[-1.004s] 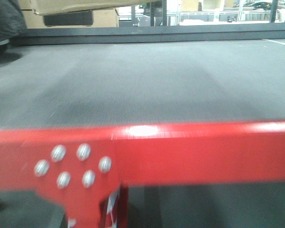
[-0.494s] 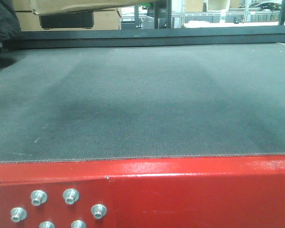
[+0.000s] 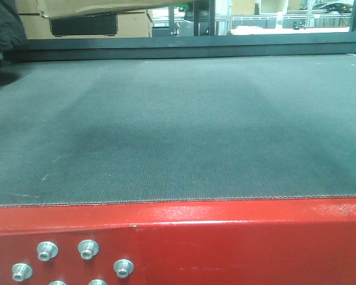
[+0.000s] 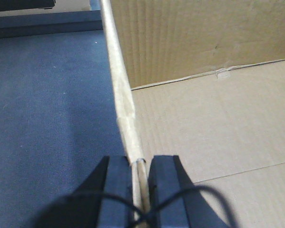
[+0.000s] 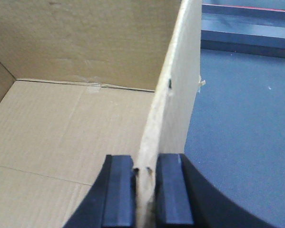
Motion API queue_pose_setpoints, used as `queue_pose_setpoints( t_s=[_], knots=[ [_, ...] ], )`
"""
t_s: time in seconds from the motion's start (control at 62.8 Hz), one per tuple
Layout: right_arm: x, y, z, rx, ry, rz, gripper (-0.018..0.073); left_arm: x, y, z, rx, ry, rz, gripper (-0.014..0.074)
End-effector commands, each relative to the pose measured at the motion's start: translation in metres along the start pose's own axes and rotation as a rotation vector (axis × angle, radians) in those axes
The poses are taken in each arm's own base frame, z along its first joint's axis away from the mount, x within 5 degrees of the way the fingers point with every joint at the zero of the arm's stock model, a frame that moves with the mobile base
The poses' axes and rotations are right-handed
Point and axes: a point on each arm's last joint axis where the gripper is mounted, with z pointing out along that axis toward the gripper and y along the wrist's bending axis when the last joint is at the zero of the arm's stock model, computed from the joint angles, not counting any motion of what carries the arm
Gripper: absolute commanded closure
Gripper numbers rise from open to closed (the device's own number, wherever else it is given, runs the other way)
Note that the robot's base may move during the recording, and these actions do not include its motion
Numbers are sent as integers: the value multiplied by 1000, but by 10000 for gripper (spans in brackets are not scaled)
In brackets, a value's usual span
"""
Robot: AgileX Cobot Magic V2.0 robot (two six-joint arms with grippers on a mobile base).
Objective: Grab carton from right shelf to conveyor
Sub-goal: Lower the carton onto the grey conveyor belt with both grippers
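PROGRESS: pickup judged done; carton [image 4: 204, 42] held over conveyor [image 3: 178, 130] belt, near edge bare; lowering and release remain | LEFT tool [image 4: 138, 167]: clamped on rim of carton's left wall, reaching forward along it | RIGHT tool [image 5: 145, 175]: clamped on right wall rim, mirrored pose

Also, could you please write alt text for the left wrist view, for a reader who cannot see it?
The left gripper pinches the top edge of one wall of the open carton, one finger inside and one outside. The dark conveyor belt fills the picture's left side.
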Motion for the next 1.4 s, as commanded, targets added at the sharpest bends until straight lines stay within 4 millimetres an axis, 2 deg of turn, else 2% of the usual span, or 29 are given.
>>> queue_pose_setpoints(
  t_s=[0.0, 0.988, 1.068, 1.211, 1.386],
  knots=[
    [-11, 8, -10, -85, -108, 33, 627, -4, -6, -4, 41, -45, -4, 615],
    [-12, 9, -11, -89, -127, 34, 627, -6, -7, -4, 54, -61, -10, 615],
    [-10, 9, -9, -87, -96, 34, 627, 0, -7, -2, 44, -4, -8, 615],
    [8, 9, 16, -59, 86, 23, 627, 19, -6, 21, 7, 175, 5, 615],
    [35, 14, 77, -34, 267, 4, 627, 40, -8, 62, -8, 267, 22, 611]
  ],
)
